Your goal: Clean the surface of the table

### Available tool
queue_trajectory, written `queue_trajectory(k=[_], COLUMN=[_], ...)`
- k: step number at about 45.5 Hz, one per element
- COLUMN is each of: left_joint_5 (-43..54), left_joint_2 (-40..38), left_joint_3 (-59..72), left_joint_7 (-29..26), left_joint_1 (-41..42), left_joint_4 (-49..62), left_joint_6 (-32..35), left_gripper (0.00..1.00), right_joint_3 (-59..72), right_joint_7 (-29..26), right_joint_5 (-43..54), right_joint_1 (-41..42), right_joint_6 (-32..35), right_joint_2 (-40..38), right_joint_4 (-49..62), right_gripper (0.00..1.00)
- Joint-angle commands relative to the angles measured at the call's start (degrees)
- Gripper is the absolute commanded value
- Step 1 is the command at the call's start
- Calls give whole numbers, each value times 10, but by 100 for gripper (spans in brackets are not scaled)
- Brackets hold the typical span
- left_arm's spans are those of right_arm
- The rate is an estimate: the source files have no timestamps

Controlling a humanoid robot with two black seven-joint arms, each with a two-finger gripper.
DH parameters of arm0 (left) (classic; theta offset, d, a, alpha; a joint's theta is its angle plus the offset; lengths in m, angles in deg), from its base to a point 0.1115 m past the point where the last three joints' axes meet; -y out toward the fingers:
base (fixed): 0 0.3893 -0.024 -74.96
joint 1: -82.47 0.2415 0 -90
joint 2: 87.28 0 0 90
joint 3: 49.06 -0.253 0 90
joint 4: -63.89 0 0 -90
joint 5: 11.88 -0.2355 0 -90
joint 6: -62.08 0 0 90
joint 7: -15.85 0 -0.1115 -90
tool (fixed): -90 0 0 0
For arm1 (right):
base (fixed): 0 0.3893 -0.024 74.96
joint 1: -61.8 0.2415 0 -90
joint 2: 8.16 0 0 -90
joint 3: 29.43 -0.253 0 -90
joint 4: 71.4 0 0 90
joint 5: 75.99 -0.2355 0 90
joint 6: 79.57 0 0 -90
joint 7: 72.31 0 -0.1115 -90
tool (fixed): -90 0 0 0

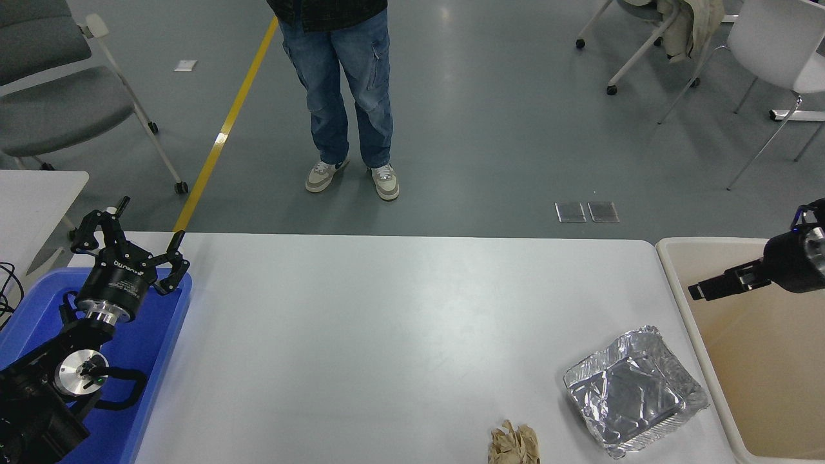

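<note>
1. foil tray and a crumpled paper wad lie on the table, at its near right corner, beside the beige bin.
2. right gripper hangs over the bin; i cannot tell its jaws.
3. left gripper, jaws apart, sits parked over the blue tray.
4. likely step: reaching for the litter; next, descend on the foil tray.

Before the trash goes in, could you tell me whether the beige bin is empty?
Apparently empty: the beige bin shows bare inner walls and floor, though the frame cuts off its right part.
</note>
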Motion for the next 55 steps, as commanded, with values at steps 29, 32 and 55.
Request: queue_trajectory(k=[29, 32, 55], left_joint_5=[0, 0, 0], left_joint_2=[0, 0, 0], left_joint_3=[0, 0, 0], left_joint_7=[0, 0, 0], left_joint_1=[0, 0, 0], left_joint_4=[-1, -1, 0], left_joint_6=[-1, 0, -1], left_gripper=[100, 100, 100], right_joint_3=[-23, -24, -23], right_joint_7=[3, 3, 4], right_joint_5=[-39, -46, -78], right_joint_1=[-203, -208, -242], right_joint_6=[-81, -85, -93], right_joint_2=[100, 103, 136], right_joint_4=[155, 155, 207], right_gripper=[93, 93, 74])
